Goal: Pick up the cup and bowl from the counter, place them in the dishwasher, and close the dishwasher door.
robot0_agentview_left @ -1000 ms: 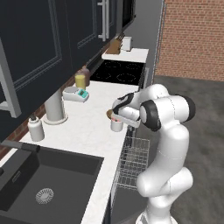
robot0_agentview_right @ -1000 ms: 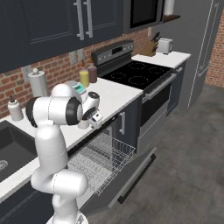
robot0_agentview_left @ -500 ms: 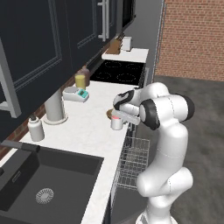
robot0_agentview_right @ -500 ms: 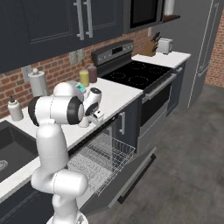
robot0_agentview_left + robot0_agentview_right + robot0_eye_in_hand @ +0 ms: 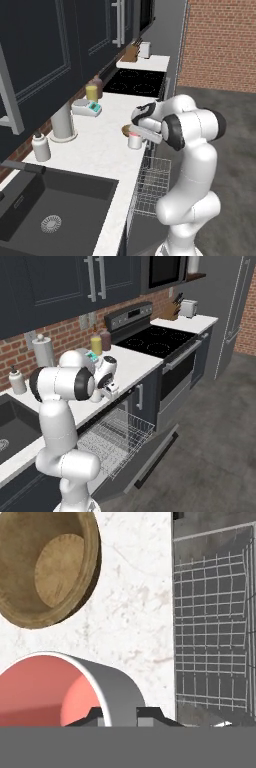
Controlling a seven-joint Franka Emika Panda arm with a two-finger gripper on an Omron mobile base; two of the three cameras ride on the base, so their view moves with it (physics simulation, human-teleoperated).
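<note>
Jaws went from wide to clamped on cup [image 5: 75,687] wall; my gripper [image 5: 120,714] holds it at tabletop [image 5: 107,145] front edge. Bowl [image 5: 47,564] next; lift due.

Pretty clearly a home kitchen, rendered: white marbled counter [image 5: 102,145] with a black sink [image 5: 55,210] set in at its near end and a black cooktop [image 5: 155,341] toward the far end, dark cabinets [image 5: 60,281] overhead, brick backsplash [image 5: 60,336], and an open dishwasher [image 5: 135,456] with its wire rack [image 5: 112,438] pulled out.
</note>
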